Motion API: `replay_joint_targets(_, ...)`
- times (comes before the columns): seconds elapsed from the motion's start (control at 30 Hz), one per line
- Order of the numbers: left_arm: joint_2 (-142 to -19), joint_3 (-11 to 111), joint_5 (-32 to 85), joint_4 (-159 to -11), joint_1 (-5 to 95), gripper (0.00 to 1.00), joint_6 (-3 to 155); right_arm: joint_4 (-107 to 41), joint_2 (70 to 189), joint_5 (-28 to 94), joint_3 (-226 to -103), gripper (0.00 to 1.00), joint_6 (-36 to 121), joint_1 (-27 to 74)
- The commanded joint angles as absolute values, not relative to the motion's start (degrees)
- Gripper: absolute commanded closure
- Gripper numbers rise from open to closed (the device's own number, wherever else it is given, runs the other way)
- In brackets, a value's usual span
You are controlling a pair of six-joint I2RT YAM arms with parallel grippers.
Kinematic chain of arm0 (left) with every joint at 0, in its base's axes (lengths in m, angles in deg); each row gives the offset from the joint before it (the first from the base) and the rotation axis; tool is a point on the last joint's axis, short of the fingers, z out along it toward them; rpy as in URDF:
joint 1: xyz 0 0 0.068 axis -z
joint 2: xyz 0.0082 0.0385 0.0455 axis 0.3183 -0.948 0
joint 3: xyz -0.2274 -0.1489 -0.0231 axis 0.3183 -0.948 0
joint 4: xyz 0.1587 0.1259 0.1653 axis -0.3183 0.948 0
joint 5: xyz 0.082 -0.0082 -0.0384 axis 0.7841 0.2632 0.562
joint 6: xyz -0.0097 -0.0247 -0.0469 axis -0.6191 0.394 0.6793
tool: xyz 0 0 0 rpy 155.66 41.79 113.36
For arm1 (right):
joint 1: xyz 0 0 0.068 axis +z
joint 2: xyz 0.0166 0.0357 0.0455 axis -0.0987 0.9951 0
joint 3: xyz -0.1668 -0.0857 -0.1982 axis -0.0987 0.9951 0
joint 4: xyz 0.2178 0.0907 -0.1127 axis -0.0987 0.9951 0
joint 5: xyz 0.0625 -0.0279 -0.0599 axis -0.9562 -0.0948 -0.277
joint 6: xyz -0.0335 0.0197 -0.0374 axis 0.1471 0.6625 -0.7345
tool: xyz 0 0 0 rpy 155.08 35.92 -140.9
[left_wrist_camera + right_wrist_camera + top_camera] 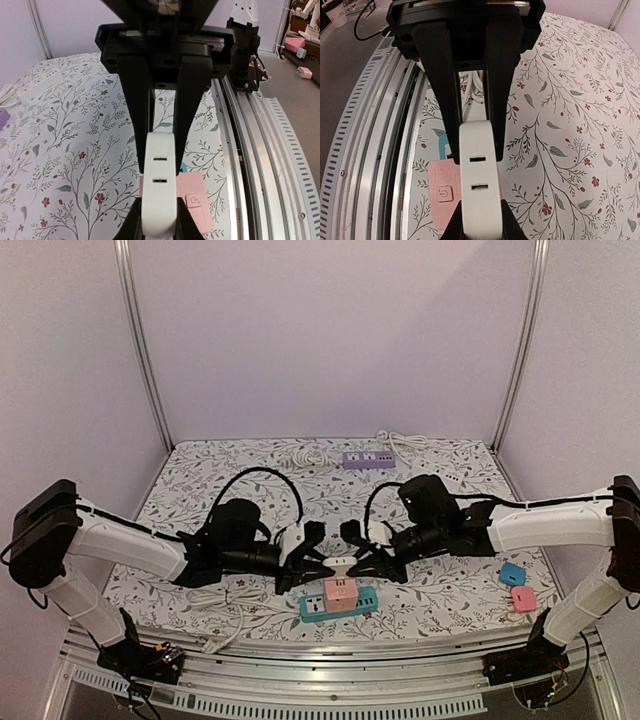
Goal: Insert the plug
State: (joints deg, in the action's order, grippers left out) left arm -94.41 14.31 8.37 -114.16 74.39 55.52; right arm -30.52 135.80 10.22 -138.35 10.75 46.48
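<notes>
Left gripper (316, 566) and right gripper (363, 562) are both clenching white plug (341, 563) over pink adapter (340, 592); best keeping it level, pressing straight down.

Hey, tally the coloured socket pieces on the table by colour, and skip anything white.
Purple: 1, the purple strip
Teal: 1, the teal strip
Pink: 2, the pink adapter on the teal strip and the pink piece at right
Blue: 1, the blue piece
Total: 5
</notes>
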Motion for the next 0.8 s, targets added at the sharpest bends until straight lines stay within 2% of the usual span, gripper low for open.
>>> replay_joint_targets(0.0,-96.2,11.9,9.6,-113.1,80.0,1.00,54.5,-24.0,137.5,17.1,-135.3,1.00,11.6,51.8)
replay_joint_targets(0.77,-91.8,6.8,8.2,-113.1,84.7,1.00,54.7,-25.6,133.1,29.1,-131.4,1.00,16.1,61.6)
